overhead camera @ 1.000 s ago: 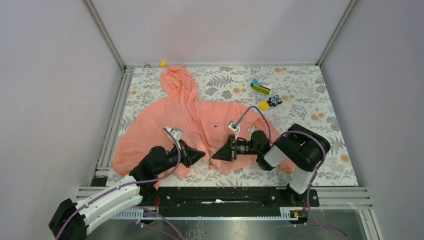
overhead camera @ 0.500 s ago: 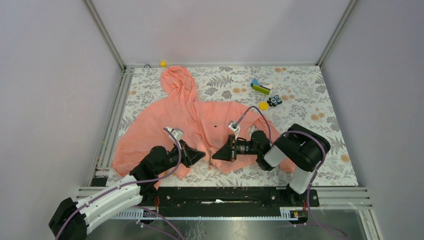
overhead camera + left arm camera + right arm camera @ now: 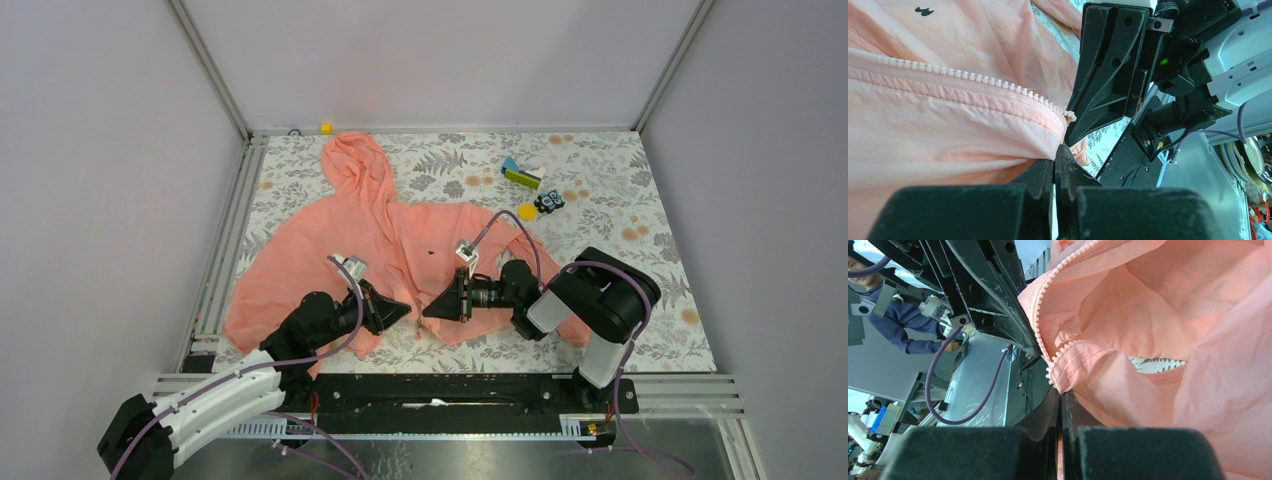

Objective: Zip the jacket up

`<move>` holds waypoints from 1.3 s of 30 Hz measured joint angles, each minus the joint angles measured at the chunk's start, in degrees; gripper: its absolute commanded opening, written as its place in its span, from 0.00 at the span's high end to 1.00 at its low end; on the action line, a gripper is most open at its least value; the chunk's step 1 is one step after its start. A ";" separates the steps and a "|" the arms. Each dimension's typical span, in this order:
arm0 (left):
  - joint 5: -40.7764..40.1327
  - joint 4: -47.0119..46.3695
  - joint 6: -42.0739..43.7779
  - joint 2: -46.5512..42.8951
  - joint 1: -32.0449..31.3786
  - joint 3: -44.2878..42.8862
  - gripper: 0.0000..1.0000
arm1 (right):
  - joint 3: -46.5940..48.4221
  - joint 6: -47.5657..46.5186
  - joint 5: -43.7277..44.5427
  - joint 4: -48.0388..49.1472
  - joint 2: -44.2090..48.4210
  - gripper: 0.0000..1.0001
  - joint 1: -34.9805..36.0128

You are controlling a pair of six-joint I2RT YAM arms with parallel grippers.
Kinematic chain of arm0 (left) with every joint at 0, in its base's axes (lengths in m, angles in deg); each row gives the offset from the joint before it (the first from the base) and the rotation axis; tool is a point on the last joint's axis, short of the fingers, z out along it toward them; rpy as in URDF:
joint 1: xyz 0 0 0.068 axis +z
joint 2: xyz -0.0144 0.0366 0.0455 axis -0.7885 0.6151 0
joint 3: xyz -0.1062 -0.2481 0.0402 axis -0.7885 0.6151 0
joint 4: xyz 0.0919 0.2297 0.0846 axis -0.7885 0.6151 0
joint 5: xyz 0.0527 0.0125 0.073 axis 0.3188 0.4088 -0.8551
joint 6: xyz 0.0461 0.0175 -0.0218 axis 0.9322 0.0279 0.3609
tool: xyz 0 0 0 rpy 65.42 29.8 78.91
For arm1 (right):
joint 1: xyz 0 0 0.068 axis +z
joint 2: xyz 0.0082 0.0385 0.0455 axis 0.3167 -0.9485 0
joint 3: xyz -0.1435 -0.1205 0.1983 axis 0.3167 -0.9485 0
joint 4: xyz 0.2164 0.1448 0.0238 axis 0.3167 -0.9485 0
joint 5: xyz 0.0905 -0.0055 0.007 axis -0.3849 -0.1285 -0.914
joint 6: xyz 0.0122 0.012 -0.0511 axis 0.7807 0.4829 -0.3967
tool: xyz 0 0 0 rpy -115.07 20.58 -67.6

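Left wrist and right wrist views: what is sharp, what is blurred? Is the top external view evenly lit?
Left wrist view: zipper teeth of the jacket are sharp, the left end effector near the lens is a dark blur. Right wrist view: jacket sharp, the right end effector blurred. Top external view: soft even light, no glare.

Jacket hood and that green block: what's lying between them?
Only bare leaf-print tablecloth separates the jacket hood from the green block, per the top view.

Your left gripper and right gripper sit tip to tip at the near hem of the jacket; blocks lie behind, rightward.
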 measured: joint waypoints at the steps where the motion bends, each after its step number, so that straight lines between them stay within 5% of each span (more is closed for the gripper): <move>1: 0.02 0.00 0.00 0.00 0.00 0.00 1.00 | 0.00 0.02 0.00 0.00 0.00 1.00 0.07; 39: 0.00 0.09 -0.07 -6.54 0.00 0.98 1.00 | 1.16 2.27 1.99 0.35 5.33 1.00 0.63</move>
